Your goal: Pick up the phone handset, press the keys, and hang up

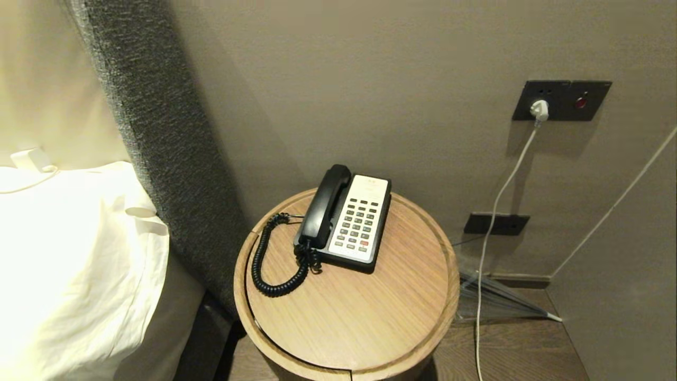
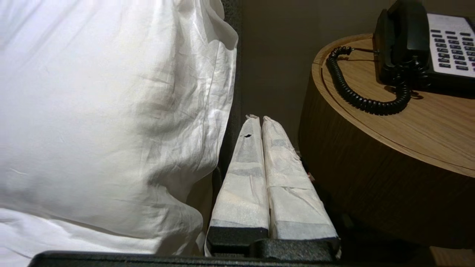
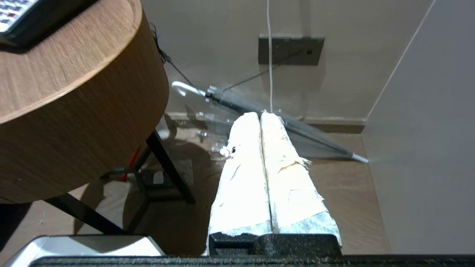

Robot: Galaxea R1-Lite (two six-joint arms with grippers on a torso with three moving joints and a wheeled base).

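On top of round table (image 1: 370, 317): black phone base (image 1: 355, 225) with light keypad, set toward the wall side.
Phone handset (image 1: 323, 206): lying in its cradle along the left edge of the base, not lifted.
Coiled cord (image 1: 264, 264): looping from lower end of handset out over the wood on the left, resting on the tabletop.
Left gripper (image 2: 258, 119): low between white bedding (image 2: 111, 111) and the table side, wrapped fingers (image 2: 243, 178) pressed together, grasping nothing.
Right gripper (image 3: 259, 115): low beside the table on its right, above wooden floor, fingers (image 3: 293, 193) clenched together, nothing between them.
Behind right gripper: transparent umbrella (image 3: 267, 115) lying on floor near wall.
On wall: dark socket plate (image 1: 560, 100) with white plug (image 1: 539, 110) and white cable hanging down.
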